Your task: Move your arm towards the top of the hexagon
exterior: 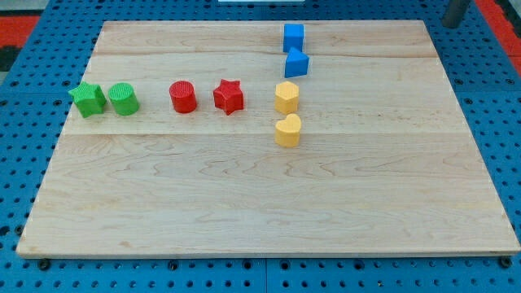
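Nearest the camera lies only bare wood at the near edge of the tabletop [269, 220]; all blocks sit in the farther half. Reading from the view's left: a green star [86, 99] touching or just beside a green cylinder [124, 98]; then, apart from these, a red cylinder [183, 96] and a red star [229, 96] near each other; then a column of four, from top to bottom a blue cube [293, 37], a second blue block [296, 63], the yellow hexagon [286, 97] and a yellow heart [287, 130]. The hexagon, the task's object, stands upright right of the red star, just below the lower blue block and just above the heart, with narrow gaps to both. At the view's top right corner a dark rod [456, 11] enters, off the board; my tip is not clearly shown, and there are no fingers in view, so no state can be told. Judgement: the approach is barely begun; the whole traverse leftward to the hexagon's top side remains, into a tight slot beneath the blue block.
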Available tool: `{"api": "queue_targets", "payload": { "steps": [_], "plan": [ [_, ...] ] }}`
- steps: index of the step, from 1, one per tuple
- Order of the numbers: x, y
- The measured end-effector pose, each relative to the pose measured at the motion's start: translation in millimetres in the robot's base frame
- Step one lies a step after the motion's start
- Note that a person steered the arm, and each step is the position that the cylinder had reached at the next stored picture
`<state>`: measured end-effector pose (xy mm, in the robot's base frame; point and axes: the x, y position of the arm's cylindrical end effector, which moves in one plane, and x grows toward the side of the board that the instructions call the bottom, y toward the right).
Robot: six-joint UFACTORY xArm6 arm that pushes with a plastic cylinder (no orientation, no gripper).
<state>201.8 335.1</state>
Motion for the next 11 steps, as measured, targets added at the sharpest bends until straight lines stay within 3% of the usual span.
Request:
{"api": "queue_targets", "payload": {
  "steps": [5,6,7,11],
  "plan": [
    [7.5,0.0],
    [50.9,-6.1],
    [94.5,-57.1],
    [133.6,-289.8]
  ]
}}
